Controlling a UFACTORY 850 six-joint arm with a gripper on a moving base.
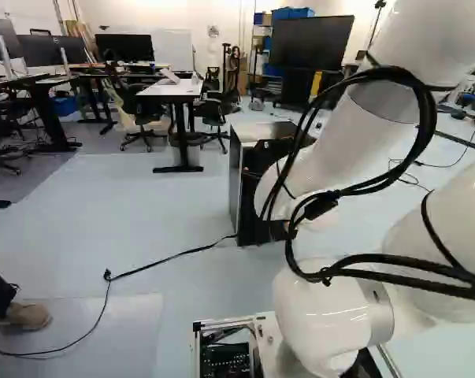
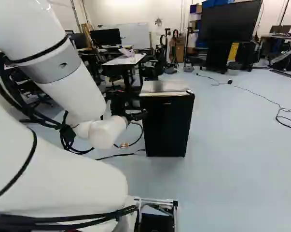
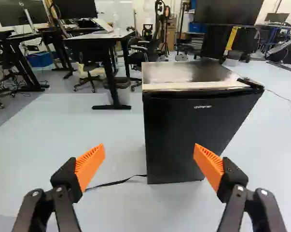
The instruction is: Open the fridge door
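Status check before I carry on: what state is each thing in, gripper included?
Gripper: open, nothing gripped.
Fridge door: closed.
Fridge: upright on the floor.
Large screen: dark.
Desk monitor: dark.
Black cable: lying on the floor, bent, not coiled.

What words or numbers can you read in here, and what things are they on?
Fridge door: one short line of pale letters near its top edge, too small for me to quote surely.
Monitor on the far desk: a tiny mark on its back, too small to read.
Numbers and signs: none that I can make out.
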